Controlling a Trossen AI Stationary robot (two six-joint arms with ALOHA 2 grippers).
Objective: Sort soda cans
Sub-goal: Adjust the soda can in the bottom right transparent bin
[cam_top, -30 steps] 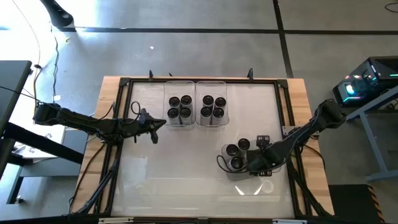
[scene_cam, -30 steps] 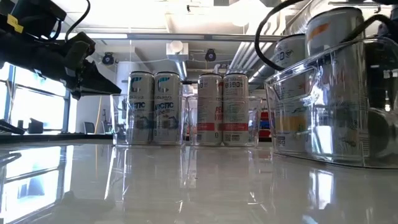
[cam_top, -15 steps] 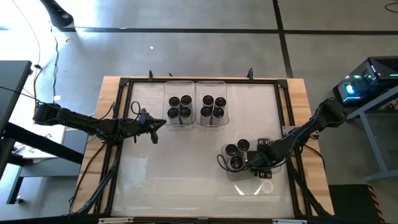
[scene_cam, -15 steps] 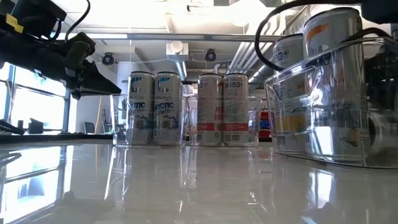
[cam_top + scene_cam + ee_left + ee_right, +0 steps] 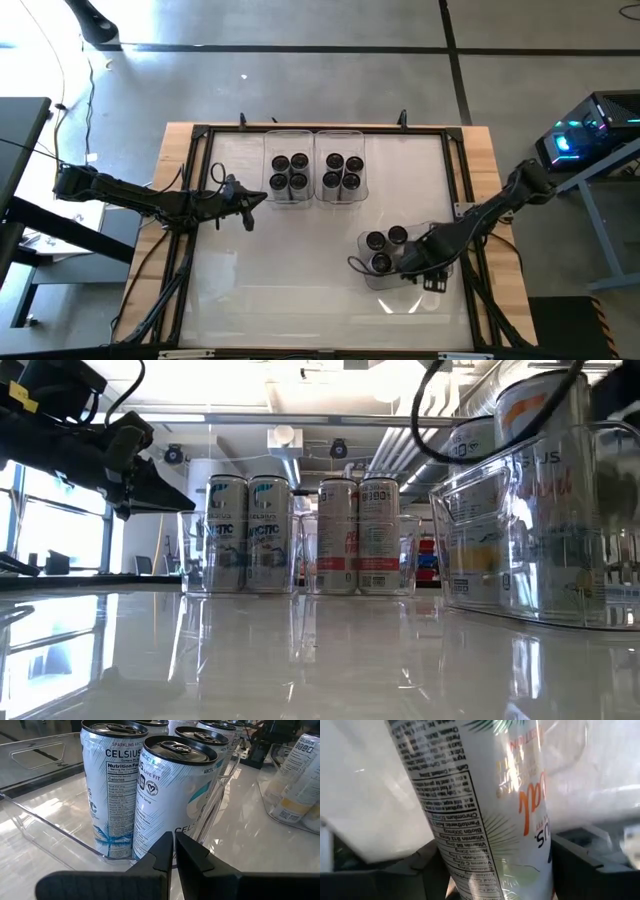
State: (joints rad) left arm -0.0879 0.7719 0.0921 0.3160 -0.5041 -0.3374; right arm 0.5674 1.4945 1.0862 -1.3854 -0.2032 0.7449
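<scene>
Eight cans [image 5: 289, 172] sorted in two far bins [image 5: 316, 135]; three in near bin [image 5: 395, 285]. Right gripper [image 5: 418, 252] clamps fourth can [image 5: 485, 820] there. Left gripper [image 5: 247, 203] closed, empty, waiting beside far bins.

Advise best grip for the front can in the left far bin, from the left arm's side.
Take the front can by its straight side wall, mid-height above the bin wall, fingers either side. It stands upright with neighbours close behind, so come level from the open front.

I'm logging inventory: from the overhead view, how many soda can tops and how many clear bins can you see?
Soda cans, tops showing from above: 11
Clear bins: 3
Total: 14
</scene>
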